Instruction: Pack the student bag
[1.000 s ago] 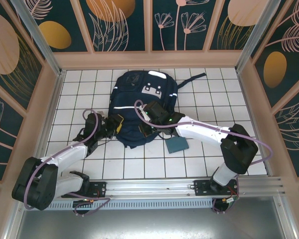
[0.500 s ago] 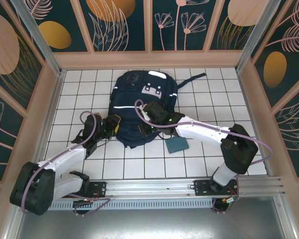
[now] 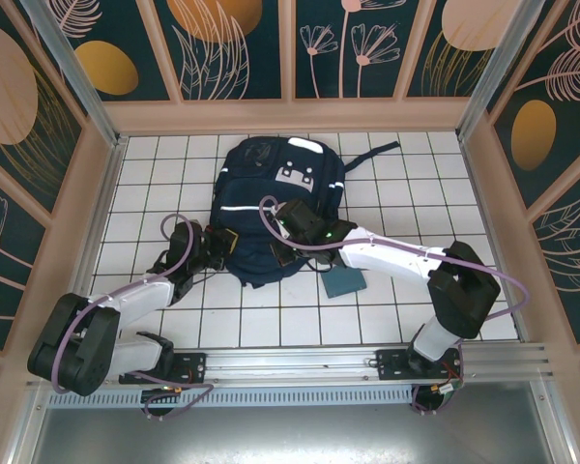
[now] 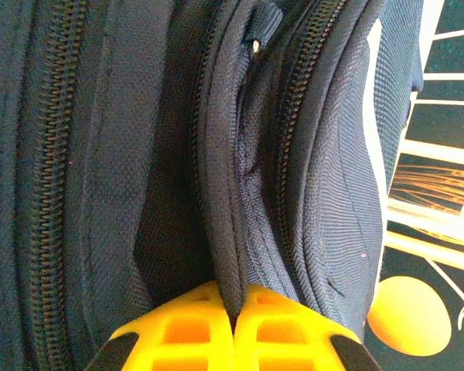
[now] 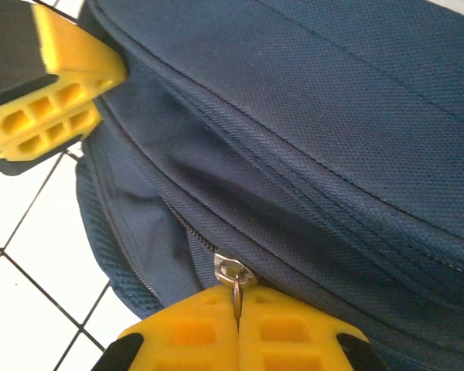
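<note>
The left gripper (image 4: 233, 313) is clamped on a fabric fold of the student bag (image 3: 271, 188), which lies flat mid-table (image 3: 145, 164). The right gripper (image 5: 237, 313) pinches the zipper pull (image 5: 233, 272). If the fold slips free, the bag may drag instead of unzipping, and the small pull could escape too. The bag's long axis runs near to far, with its top pointing away from the arms.

Robot lab work cell, white tiled tabletop (image 3: 271, 329) lying inside a box of teal botanical-print wall panels (image 3: 348, 48), aluminium posts (image 3: 72, 72) standing at the corners, an aluminium rail (image 3: 290, 365) running along the near edge, carrying two bolted arm bases (image 3: 406, 363)
</note>
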You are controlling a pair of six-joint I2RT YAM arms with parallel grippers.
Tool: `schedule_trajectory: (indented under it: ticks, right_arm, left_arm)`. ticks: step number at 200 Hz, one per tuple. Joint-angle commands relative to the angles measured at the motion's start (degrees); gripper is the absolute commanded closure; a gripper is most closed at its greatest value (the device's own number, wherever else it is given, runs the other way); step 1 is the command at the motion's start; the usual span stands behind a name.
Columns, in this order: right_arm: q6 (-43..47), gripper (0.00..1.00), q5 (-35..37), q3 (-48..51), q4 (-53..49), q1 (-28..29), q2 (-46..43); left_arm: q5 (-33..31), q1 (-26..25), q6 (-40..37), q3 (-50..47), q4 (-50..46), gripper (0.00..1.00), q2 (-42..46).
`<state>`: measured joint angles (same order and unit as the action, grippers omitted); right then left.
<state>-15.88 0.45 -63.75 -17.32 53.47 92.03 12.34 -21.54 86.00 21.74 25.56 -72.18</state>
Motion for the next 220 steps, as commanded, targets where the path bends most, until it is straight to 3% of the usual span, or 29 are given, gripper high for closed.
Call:
schedule_trajectory:
  ticks: [1, 34, 63, 114, 144, 220]
  right_arm:
    - [0.8, 1.0, 11.0, 0.0, -5.3, -1.8, -3.6]
    - [3.3, 1.0, 13.8, 3.5, -7.2, -9.5, -5.3]
    - [5.4, 1.0, 11.7, 3.2, -3.8, -15.4, -3.2]
    - [8.2, 1.0, 13.1, -0.5, -1.8, -21.7, 1.0]
    - [17.4, 1.0, 6.9, -5.9, -2.2, -24.2, 6.6]
    - [40.6, 1.0, -6.8, -9.9, 0.8, -30.1, 9.5]
  left_arm:
    - [-4.8, 0.1, -2.6, -1.1, -1.0, 1.0, 1.1]
    - [-7.2, 0.1, -5.4, -0.9, -3.8, 1.0, 2.4]
    - [-6.8, 0.2, -6.2, -1.2, -4.2, 1.0, 2.9]
    - [-7.1, 0.2, -9.2, -0.8, -8.4, 1.0, 5.6]
    - [-7.4, 0.7, -10.9, -0.7, -11.2, 1.0, 6.9]
    - [-3.6, 5.0, -18.7, 1.2, -20.7, 1.0, 9.7]
